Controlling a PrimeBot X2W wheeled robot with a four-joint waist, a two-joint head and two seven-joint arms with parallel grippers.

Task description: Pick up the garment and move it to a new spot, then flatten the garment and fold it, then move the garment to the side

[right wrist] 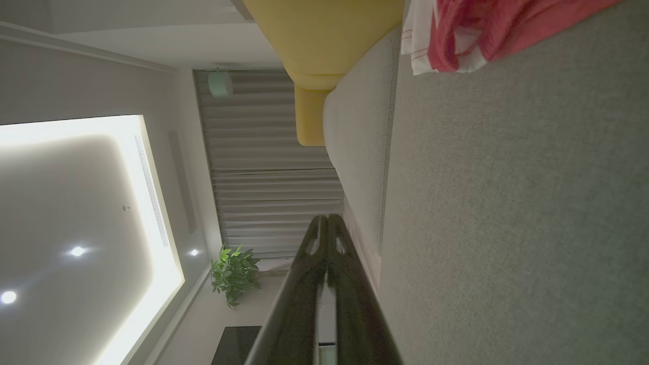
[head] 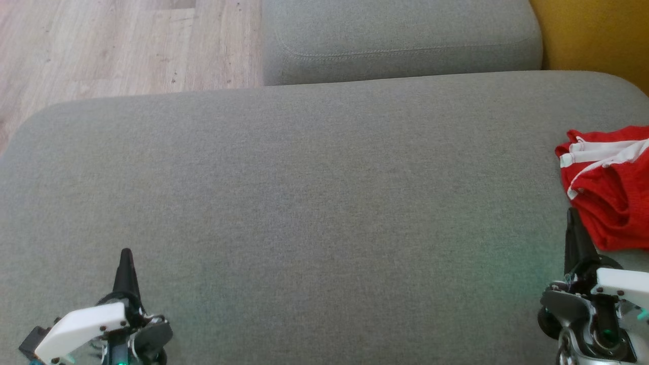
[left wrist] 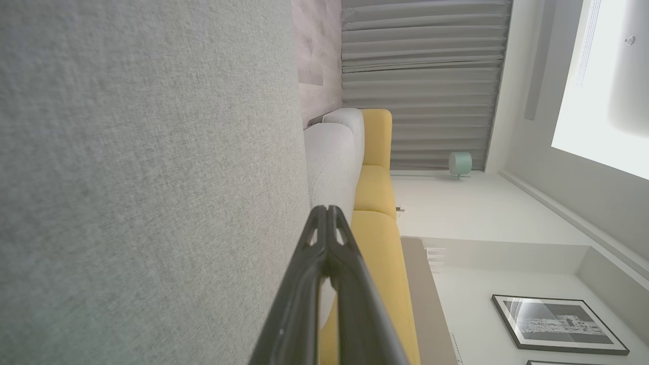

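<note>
My left gripper (head: 125, 253) and right gripper (head: 572, 214) are both clenched and empty above a grey cushion (head: 324, 192). The red garment (head: 616, 203) lies crumpled at the cushion's right edge, just beside my right gripper.

No readable text, no labels, no brand marks, no numbers, no signs anywhere

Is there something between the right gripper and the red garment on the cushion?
Nothing visible does. The right gripper, shut, has its tip at the near edge of the red garment, over the bare grey cushion; whether they touch I cannot tell.
</note>
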